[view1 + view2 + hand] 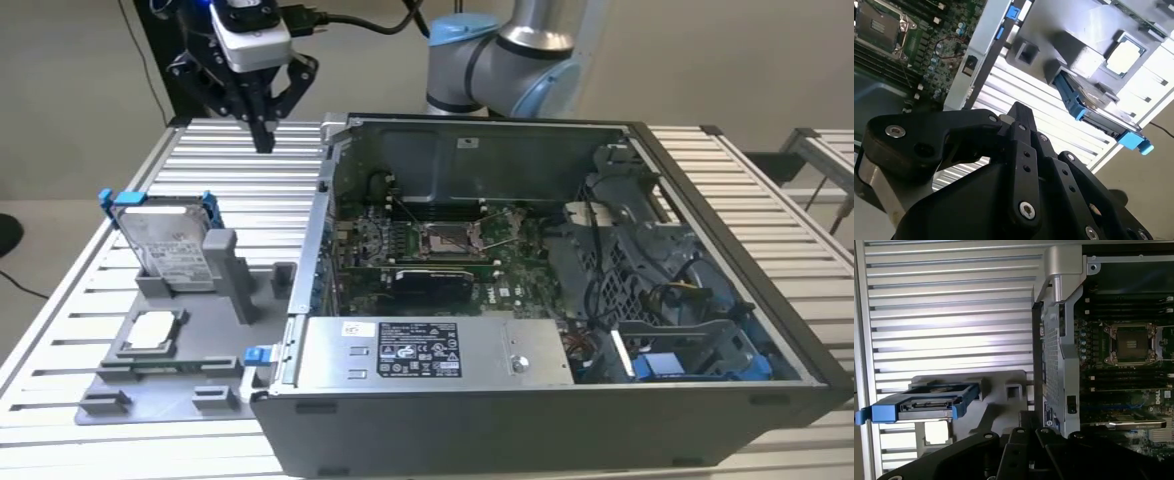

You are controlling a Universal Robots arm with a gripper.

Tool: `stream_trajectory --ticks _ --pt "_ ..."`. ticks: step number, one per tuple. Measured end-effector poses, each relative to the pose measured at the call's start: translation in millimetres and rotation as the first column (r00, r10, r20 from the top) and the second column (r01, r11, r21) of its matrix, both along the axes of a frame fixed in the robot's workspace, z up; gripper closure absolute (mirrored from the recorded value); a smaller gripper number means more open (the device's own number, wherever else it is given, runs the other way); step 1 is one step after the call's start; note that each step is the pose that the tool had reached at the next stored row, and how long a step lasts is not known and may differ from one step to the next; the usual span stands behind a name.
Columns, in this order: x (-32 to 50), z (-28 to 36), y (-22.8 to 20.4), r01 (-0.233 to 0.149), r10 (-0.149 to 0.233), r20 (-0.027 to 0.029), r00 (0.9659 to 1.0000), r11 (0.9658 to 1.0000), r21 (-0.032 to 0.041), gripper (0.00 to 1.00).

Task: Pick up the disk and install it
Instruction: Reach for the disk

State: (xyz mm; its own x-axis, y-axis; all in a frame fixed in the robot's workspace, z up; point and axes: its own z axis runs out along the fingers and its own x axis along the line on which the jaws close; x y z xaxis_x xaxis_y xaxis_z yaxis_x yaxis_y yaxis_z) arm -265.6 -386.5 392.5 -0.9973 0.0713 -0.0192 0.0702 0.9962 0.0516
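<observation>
Exterior view, clock centred on the open case.

Nearest, at 8 o'clock, a flat grey plastic holder (200,375) lies on the slatted silver metal table (54,310). A small square silver chip (154,330) rests in one of its recesses.

Just behind the chip, at 9 o'clock, stands the disk (174,245), a flat silver-grey hard drive with a white label, framed by a bright blue plastic bracket. It stands on edge in a slot of the holder, probably so that its top edge is free to be gripped from above. Both wrist views show it edge-on (1099,107) (924,402).

At the centre, the large dark metal computer case (534,405) lies on its side with the lid off, exposing the green motherboard (441,240) from above.

Farthest, at 11 o'clock, the black two-fingered gripper (264,140) hangs above the table, well apart from the disk. Its fingers are pressed together and hold nothing.
</observation>
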Motion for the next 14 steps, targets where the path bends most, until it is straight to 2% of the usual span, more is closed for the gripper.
stream_trajectory --ticks 14 --pt "-25.1 0.0 1.5 0.0 0.0 0.0 1.0 1.0 0.0 1.0"
